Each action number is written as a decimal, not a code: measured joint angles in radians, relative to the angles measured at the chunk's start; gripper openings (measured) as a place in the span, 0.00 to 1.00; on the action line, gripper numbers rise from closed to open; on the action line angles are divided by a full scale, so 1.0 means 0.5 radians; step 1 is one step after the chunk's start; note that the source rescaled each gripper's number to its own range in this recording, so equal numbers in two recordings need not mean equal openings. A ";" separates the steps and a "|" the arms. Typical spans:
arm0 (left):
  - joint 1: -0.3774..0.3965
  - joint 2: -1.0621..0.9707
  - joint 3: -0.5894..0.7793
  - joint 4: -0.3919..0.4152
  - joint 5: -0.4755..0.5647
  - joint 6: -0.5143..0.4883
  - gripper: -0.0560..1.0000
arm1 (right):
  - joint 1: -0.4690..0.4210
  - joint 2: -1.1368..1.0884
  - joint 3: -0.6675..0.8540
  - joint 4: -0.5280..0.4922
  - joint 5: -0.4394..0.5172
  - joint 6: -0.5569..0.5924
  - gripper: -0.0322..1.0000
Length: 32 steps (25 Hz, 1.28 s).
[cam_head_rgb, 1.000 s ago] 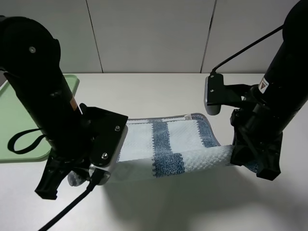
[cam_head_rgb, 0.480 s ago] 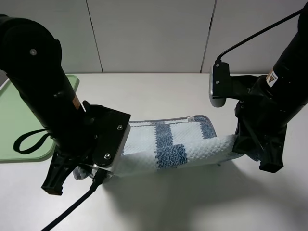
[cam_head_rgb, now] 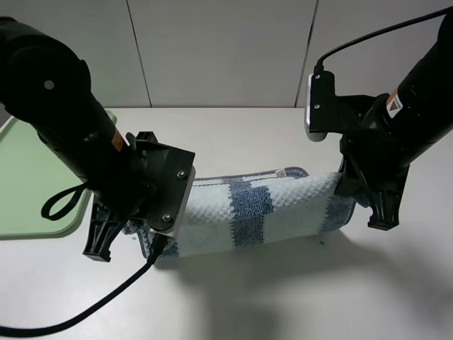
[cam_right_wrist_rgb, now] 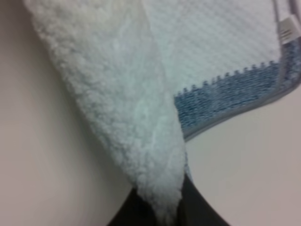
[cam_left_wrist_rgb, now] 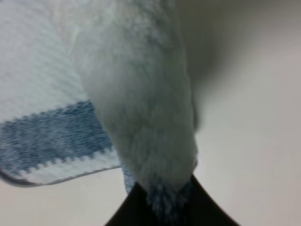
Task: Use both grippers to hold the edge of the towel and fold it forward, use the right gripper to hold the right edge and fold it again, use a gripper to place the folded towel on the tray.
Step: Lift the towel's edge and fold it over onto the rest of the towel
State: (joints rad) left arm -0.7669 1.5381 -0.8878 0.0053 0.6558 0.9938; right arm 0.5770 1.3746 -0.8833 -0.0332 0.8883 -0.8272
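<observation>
The striped towel (cam_head_rgb: 248, 209) lies in the middle of the table, its near part lifted and rolled over toward its far hem (cam_head_rgb: 233, 178). My left gripper (cam_head_rgb: 144, 236) is shut on the towel's left near corner; the left wrist view shows the black jaws (cam_left_wrist_rgb: 162, 209) pinching a bunched fold of towel (cam_left_wrist_rgb: 136, 94). My right gripper (cam_head_rgb: 341, 185) is shut on the right near corner; the right wrist view shows the jaws (cam_right_wrist_rgb: 160, 209) pinching the terry (cam_right_wrist_rgb: 117, 94), with the grey hem (cam_right_wrist_rgb: 244, 109) lying flat below. The pale-green tray (cam_head_rgb: 28, 177) sits at the far left, partly behind my left arm.
A white wall stands behind the table's far edge. Black cables loop off my left arm (cam_head_rgb: 64, 202) toward the tray and trail along the table front (cam_head_rgb: 78, 319). Bare white table shows in front of the towel.
Both grippers have carried the towel's near edge away from the table front, toward the far hem. The lifted fold now covers most of the lower layer.
</observation>
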 joint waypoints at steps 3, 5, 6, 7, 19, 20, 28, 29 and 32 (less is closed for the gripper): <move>0.000 0.000 0.000 0.035 -0.073 -0.010 0.05 | 0.000 0.000 0.000 -0.040 -0.055 0.000 0.03; 0.002 0.000 0.000 0.042 -0.111 -0.012 0.05 | 0.000 0.007 0.000 -0.056 -0.082 0.000 0.03; 0.002 0.000 0.000 0.044 -0.123 -0.014 0.05 | 0.000 0.019 0.000 -0.062 -0.084 0.000 0.03; 0.002 0.000 0.000 0.044 -0.128 -0.014 0.05 | 0.000 0.036 0.000 -0.072 -0.084 0.000 0.03; 0.211 0.168 0.000 0.035 -0.233 -0.012 0.05 | 0.000 0.163 -0.002 -0.084 -0.254 -0.063 0.03; 0.211 0.186 0.000 0.035 -0.248 -0.011 0.05 | 0.000 0.165 -0.002 -0.087 -0.267 -0.069 0.03; 0.215 0.256 0.000 0.043 -0.409 -0.011 0.05 | 0.000 0.284 -0.002 -0.143 -0.390 -0.082 0.03; 0.218 0.256 0.000 0.043 -0.435 -0.011 0.05 | 0.000 0.299 -0.002 -0.147 -0.423 -0.082 0.03; 0.238 0.256 0.000 0.043 -0.497 -0.011 0.05 | 0.000 0.330 -0.002 -0.164 -0.486 -0.082 0.03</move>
State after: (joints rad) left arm -0.6482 1.6662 -0.8878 0.0269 0.4075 0.9880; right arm 0.5770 1.5396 -0.8842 -0.1154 0.6451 -0.8683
